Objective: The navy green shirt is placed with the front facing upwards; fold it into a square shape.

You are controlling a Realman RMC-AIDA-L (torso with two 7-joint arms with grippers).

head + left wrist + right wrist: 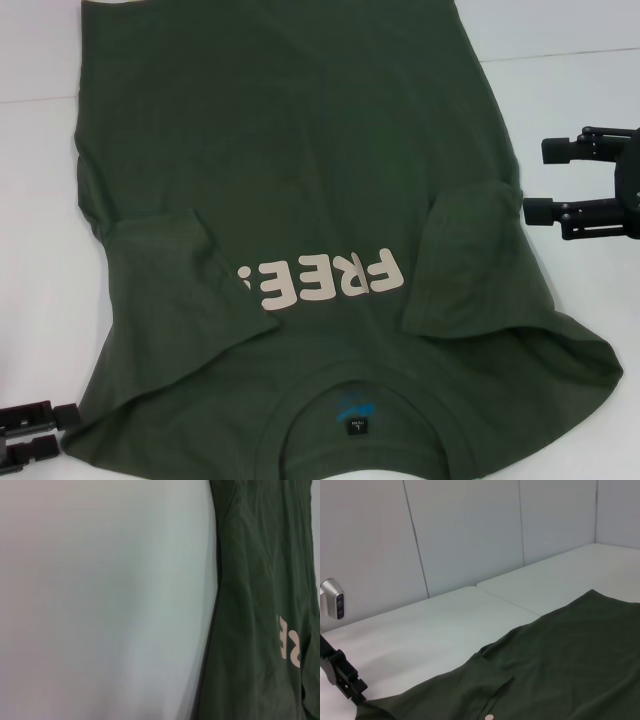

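The navy green shirt point(300, 170) lies spread on the white table point(40, 250), front up, with its collar point(360, 425) nearest me and the cream "FREE!" letters point(325, 280) upside down. Both short sleeves are folded inward over the chest, the left sleeve point(165, 275) and the right sleeve point(465, 250). My left gripper point(66, 430) rests on the table beside the near left shoulder corner, open and holding nothing. My right gripper point(537, 181) hovers open just off the shirt's right edge, level with the folded sleeve. The left wrist view shows the shirt's edge point(260, 605) and part of the lettering.
White table surface point(100, 605) lies bare to the left of the shirt. A seam in the tabletop point(560, 52) crosses at the far right. White wall panels point(470, 530) stand behind the table, with the small silver camera on my left arm in front of them.
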